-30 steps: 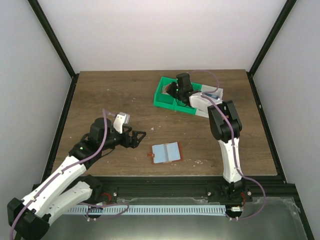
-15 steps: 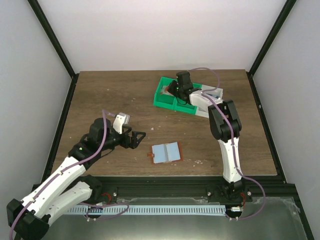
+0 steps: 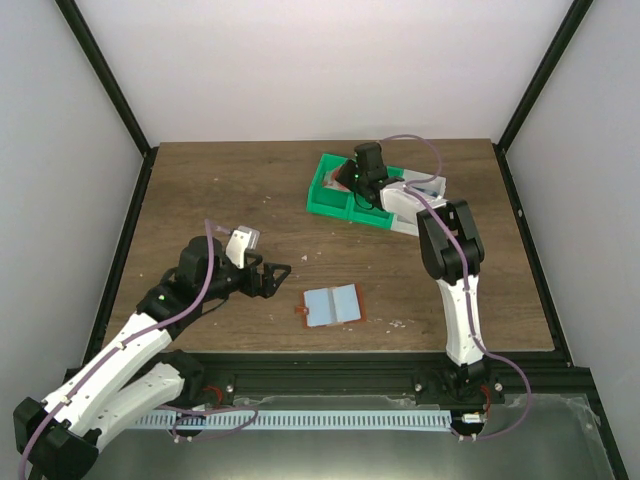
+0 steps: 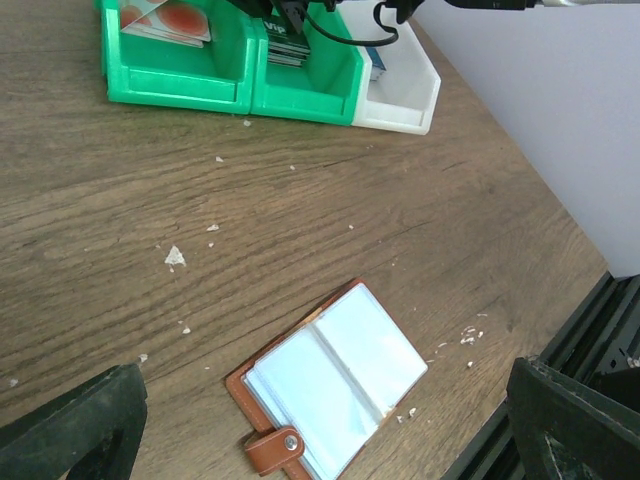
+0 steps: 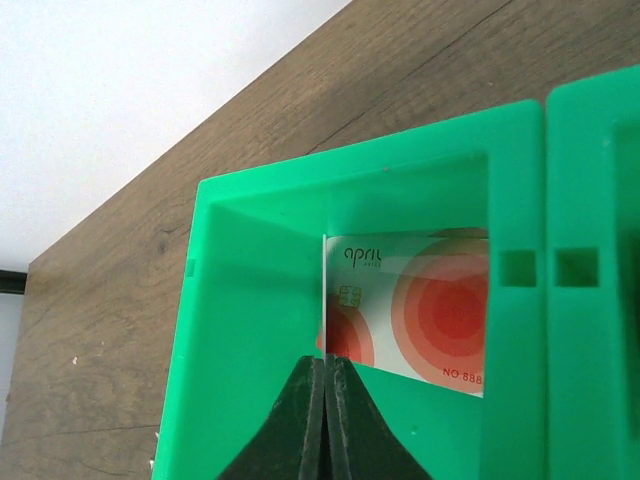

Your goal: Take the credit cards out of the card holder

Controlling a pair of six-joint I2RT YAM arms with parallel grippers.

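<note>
Card holder (image 4: 335, 385), one; green bins (image 4: 170, 90), two.

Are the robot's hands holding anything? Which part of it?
The right one holds a thin card. The right tool is shut, its tips on the edge of the white card upright in the green bin. The left tool is open and empty.

Right pincer (image 5: 326, 362) now tight together (tips touching), a slight rightward shift over the green bin (image 5: 250, 300).
</note>
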